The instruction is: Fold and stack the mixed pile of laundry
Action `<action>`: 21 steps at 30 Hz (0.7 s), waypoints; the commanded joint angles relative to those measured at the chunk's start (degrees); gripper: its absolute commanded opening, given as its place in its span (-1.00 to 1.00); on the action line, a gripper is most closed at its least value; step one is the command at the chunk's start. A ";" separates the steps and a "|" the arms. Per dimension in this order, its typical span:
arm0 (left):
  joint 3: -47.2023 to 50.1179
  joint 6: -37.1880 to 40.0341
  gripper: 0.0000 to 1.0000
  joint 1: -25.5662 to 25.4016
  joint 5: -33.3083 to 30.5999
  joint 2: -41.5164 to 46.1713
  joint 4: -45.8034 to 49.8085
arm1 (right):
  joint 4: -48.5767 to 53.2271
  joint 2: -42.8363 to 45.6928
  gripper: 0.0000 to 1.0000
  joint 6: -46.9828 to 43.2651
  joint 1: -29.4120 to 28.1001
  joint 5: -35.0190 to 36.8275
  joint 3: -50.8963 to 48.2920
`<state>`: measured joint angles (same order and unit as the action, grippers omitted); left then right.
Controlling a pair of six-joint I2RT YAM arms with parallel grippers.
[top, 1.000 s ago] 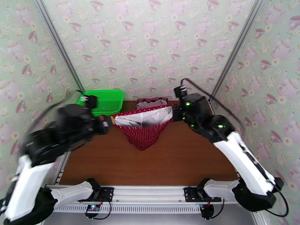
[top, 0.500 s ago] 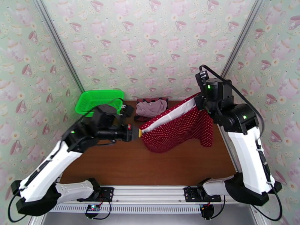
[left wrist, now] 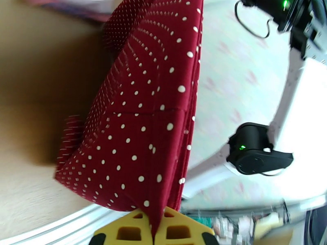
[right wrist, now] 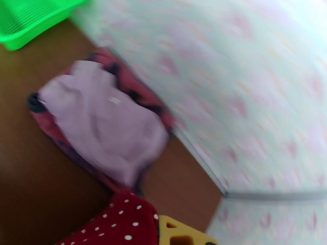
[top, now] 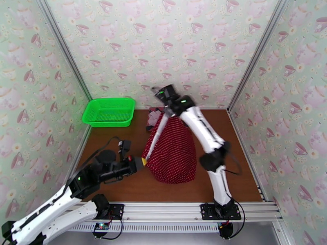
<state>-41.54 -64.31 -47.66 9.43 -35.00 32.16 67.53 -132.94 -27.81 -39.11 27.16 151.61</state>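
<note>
The left gripper [left wrist: 154, 230] is closed tight on one corner of the dark-red white-dotted cloth [left wrist: 143, 131]. Its two yellow fingertips [left wrist: 180, 232] are pressed together with the fabric edge squeezed between them. From that pinch the cloth runs up and away from the gripper as a taut, doubled panel.

In the top view, the right gripper [top: 166, 114] stands higher and farther back than the left one. It is also clamped narrow on the same cloth, holding its upper end. A pale inner edge [top: 156, 135] of the fabric stretches in a straight line between the two grippers. The rest of the cloth hangs below the right gripper and to the right of the left gripper, bulging down toward the bench [top: 122, 186]. Whether the lowest fold rests on the bench cannot be told.

Beneath and just beyond the right gripper, near the back wall [right wrist: 245, 78], lies the pale mauve-pink piece [right wrist: 102, 127]. It sits crumpled on top of the dusty-red tank top [right wrist: 45, 119], whose dark trim peeks out around it. Both are blurred in the right wrist view. The green mesh basket [top: 108, 112] sits to the left of the right gripper, in the far left corner of the bench. It is well apart from the left gripper and from the held cloth.
</note>
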 commanded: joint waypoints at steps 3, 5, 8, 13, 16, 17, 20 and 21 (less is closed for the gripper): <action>-1.05 -1.88 -1.00 -0.59 -2.70 4.18 10.95 | -6.35 0.03 -1.00 7.30 2.62 5.43 3.89; -4.50 0.08 -1.00 -0.67 -1.50 0.70 10.42 | -7.92 5.42 -1.00 10.64 3.77 5.03 -2.00; -10.11 1.95 -1.00 -2.74 1.19 -6.86 6.76 | -12.54 17.29 -1.00 13.45 6.05 4.43 -15.55; -23.13 4.97 -1.00 -13.98 -1.38 -23.56 -0.10 | -19.06 39.58 -1.00 11.79 13.37 3.17 -36.14; -31.39 6.41 -1.00 -19.28 -1.07 -34.45 -3.88 | -20.69 48.42 -1.00 8.29 20.53 1.99 -42.47; -34.53 6.76 -1.00 -20.76 -0.43 -38.39 -5.57 | -21.12 50.75 -1.00 6.88 23.53 1.73 -43.78; -45.20 7.66 -1.00 -24.11 2.27 -50.00 -8.43 | -21.59 54.89 -1.00 3.44 31.51 -0.29 -44.40; -49.07 8.02 -1.00 -25.09 3.44 -53.60 -8.87 | -22.38 55.74 -1.00 1.93 33.38 -0.51 -44.33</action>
<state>-84.23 -58.70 -70.17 7.60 -82.19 24.62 50.43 -77.12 -22.04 -9.47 26.70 108.90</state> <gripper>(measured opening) 0.052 0.072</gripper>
